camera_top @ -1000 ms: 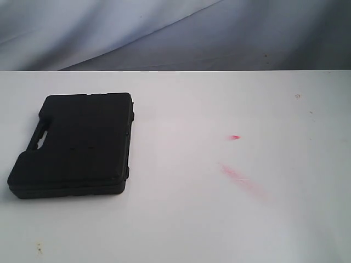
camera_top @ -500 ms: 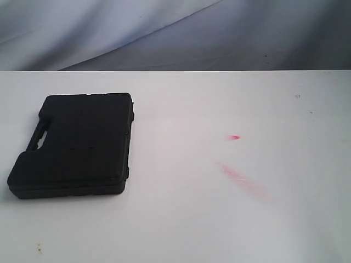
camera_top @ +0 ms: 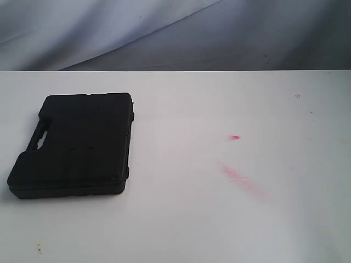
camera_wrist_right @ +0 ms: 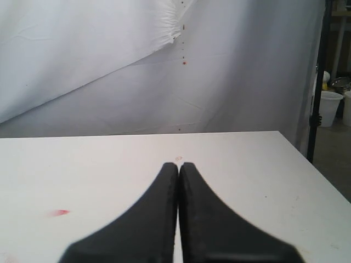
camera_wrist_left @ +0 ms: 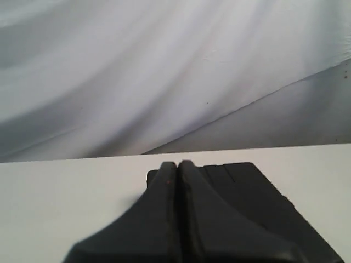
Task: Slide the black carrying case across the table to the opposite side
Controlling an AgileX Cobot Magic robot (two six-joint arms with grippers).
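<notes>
The black carrying case (camera_top: 74, 145) lies flat on the left part of the white table (camera_top: 219, 219), its handle cut-out facing the left edge. No arm or gripper shows in the exterior view. In the left wrist view my left gripper (camera_wrist_left: 178, 164) is shut with nothing in it, and the case (camera_wrist_left: 258, 192) lies just beyond and beside its tips. The right wrist view has my right gripper (camera_wrist_right: 179, 165) shut and empty above bare table (camera_wrist_right: 82, 164), far from the case.
Red smears (camera_top: 241, 178) and a small red spot (camera_top: 235, 137) mark the tabletop right of the middle. A grey-white cloth backdrop (camera_top: 164, 33) hangs behind the far edge. Off the table's right edge stand a black pole (camera_wrist_right: 320, 82) and a white bucket (camera_wrist_right: 329, 107).
</notes>
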